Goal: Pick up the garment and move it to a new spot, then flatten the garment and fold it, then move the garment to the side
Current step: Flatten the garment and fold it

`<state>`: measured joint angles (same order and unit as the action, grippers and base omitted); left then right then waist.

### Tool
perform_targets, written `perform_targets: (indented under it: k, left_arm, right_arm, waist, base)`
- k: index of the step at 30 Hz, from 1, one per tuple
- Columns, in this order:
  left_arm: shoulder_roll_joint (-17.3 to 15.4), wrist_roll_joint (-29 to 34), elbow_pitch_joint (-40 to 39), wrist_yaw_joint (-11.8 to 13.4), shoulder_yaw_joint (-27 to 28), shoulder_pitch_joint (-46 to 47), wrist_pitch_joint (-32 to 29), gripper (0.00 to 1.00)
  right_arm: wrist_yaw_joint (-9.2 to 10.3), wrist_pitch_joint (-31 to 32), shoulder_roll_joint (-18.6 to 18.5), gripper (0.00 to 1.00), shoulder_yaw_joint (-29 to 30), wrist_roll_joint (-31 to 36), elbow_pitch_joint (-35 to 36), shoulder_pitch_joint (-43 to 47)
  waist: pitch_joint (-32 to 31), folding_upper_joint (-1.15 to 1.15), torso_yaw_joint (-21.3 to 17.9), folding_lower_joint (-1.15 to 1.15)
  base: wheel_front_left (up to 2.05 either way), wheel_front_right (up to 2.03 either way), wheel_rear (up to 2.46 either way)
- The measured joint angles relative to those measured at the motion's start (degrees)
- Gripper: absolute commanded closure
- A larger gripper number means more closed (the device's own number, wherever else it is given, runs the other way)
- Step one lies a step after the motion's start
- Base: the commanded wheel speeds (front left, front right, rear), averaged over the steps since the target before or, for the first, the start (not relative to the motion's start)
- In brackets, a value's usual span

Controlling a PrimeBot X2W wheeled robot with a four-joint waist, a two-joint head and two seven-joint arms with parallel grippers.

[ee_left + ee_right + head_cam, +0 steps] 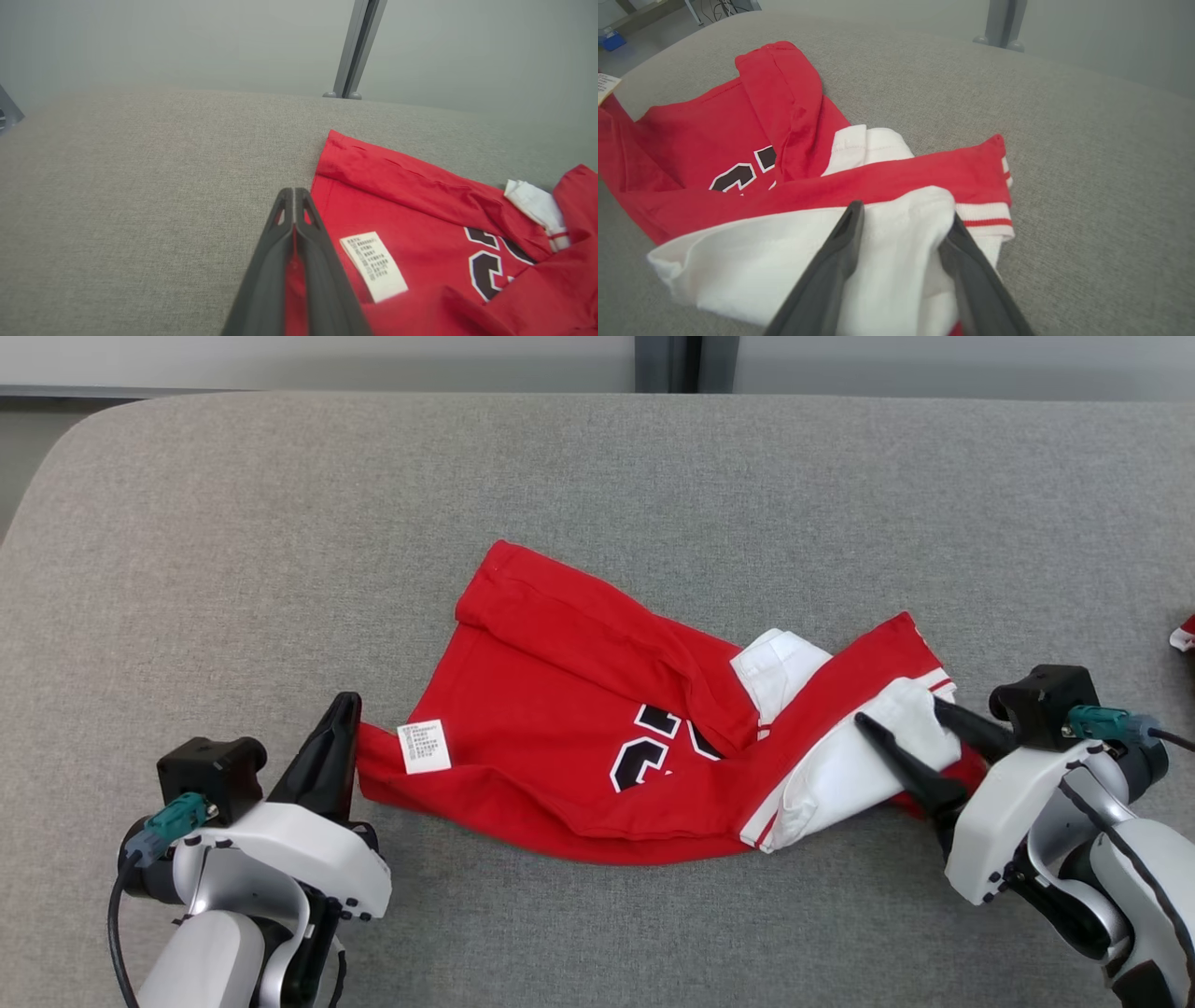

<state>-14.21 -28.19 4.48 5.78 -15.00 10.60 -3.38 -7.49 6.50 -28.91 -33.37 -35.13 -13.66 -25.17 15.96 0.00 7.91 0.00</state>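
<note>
A red garment (560, 747) with white sleeves, black numbers and a white care label (424, 747) lies crumpled across the middle of the grey surface. My left gripper (345, 709) is shut on its left corner; in the left wrist view a strip of red cloth shows between the closed fingers (308, 261), and the label (373, 266) lies just right of them. At the garment's right end my right gripper (901, 712) is open. Its two fingers (840, 247) straddle a bunched white sleeve (901, 233) above a red and white striped cuff (985, 219).
The grey fabric-covered surface (280, 569) spreads wide to the left, to the back and to the right of the garment. A small red and white object (1184, 635) peeks in at the right edge. A dark post (667, 364) stands behind the far edge.
</note>
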Motion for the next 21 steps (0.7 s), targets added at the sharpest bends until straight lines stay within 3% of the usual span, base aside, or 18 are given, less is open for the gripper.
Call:
perform_targets:
  k: [2, 7, 12, 21]
  left_arm:
    - [-0.02, 0.00, 0.23, -0.02, 0.12, 0.32, 0.59, 1.00]
    - [-0.62, 0.13, 0.01, 0.14, 0.90, 0.54, 2.49, 1.00]
    - [-1.40, 0.79, -2.37, 0.93, 2.20, 1.65, 4.27, 1.00]
    - [-3.42, 2.05, -11.76, 2.59, 4.38, 5.03, 4.92, 1.00]
  right_arm:
    - [0.00, -0.24, -0.41, 1.00, -0.90, -1.27, 0.13, -0.21]
    - [0.00, -6.27, -1.00, 1.00, 1.98, -1.64, 1.11, -0.33]
    - [0.00, -12.56, 1.22, 1.00, 8.46, -0.23, 3.93, 0.18]
    - [0.00, -16.83, 4.14, 1.00, 20.36, 5.57, 15.45, -0.26]
  waist:
    - [-0.10, 0.00, 0.00, 0.00]
    - [-0.68, 0.00, -0.46, 0.00]
    - [-1.81, 0.00, -1.70, 0.00]
    - [-4.40, 0.00, -5.17, 0.00]
  base:
    - [0.00, 0.00, 0.00]
    - [0.00, 0.00, 0.00]
    - [0.00, 0.00, 0.00]
    - [0.00, 0.00, 0.00]
